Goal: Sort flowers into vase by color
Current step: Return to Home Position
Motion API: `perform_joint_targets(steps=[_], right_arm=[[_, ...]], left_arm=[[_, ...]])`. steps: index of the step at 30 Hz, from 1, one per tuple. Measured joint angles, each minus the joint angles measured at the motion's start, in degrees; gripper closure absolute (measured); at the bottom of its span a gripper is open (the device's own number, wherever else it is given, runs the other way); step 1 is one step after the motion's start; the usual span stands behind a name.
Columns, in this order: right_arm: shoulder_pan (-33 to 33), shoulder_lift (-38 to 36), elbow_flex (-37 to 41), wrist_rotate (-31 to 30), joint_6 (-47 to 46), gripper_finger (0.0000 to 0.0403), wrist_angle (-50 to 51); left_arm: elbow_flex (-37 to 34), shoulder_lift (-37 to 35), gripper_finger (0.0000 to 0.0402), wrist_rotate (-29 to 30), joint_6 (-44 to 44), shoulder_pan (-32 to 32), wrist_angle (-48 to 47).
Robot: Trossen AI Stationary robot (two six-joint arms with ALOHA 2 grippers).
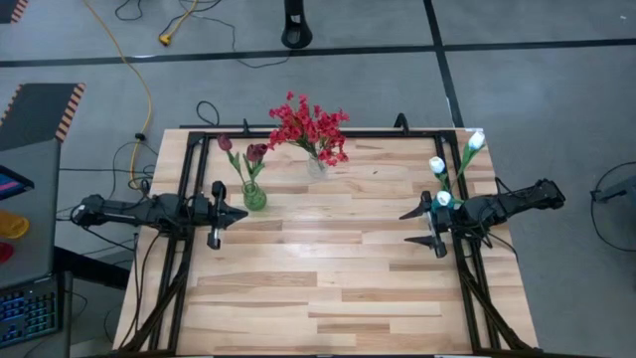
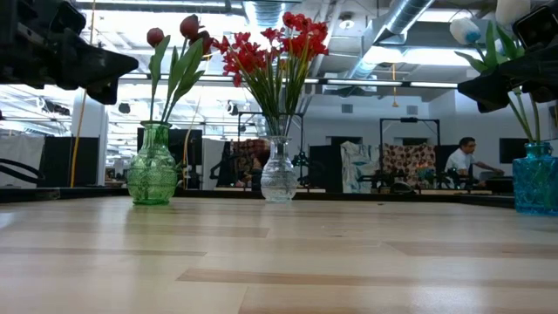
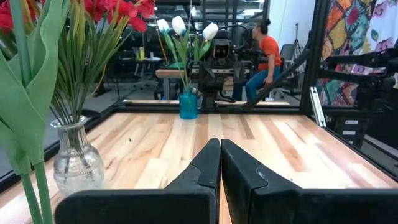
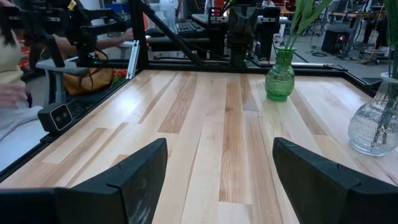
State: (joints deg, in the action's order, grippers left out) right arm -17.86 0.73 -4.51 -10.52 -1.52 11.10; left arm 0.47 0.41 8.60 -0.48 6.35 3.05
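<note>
Three vases stand on the wooden table. A green vase (image 1: 254,196) (image 2: 153,166) holds dark maroon tulip buds (image 1: 241,151). A clear glass vase (image 1: 317,166) (image 2: 279,172) holds the bright red sprays (image 1: 310,125) (image 2: 266,48). A blue vase (image 2: 534,179) (image 3: 188,105) holds white tulip buds (image 1: 457,159) (image 3: 180,26); every stem sticks into its vase's mouth. My left gripper (image 1: 242,212) (image 3: 220,144) hovers shut beside the green vase, toward the table's near side. My right gripper (image 1: 407,229) (image 4: 219,146) hovers open next to the blue vase, holding nothing.
A black frame (image 1: 189,139) runs along the table's left, far and right edges. Bare wood (image 1: 328,268) spreads between the two arms and toward the near edge. People sit in the room beyond the table (image 2: 465,157) (image 3: 261,53).
</note>
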Motion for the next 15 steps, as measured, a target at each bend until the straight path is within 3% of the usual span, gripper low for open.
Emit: perform_joint_targets(steps=[15], right_arm=[[-0.01,0.00,-0.01,0.00,-0.01,0.0085,-0.01]], left_arm=[[-0.07,0.01,0.0401,0.00,-0.83,0.00,0.00]])
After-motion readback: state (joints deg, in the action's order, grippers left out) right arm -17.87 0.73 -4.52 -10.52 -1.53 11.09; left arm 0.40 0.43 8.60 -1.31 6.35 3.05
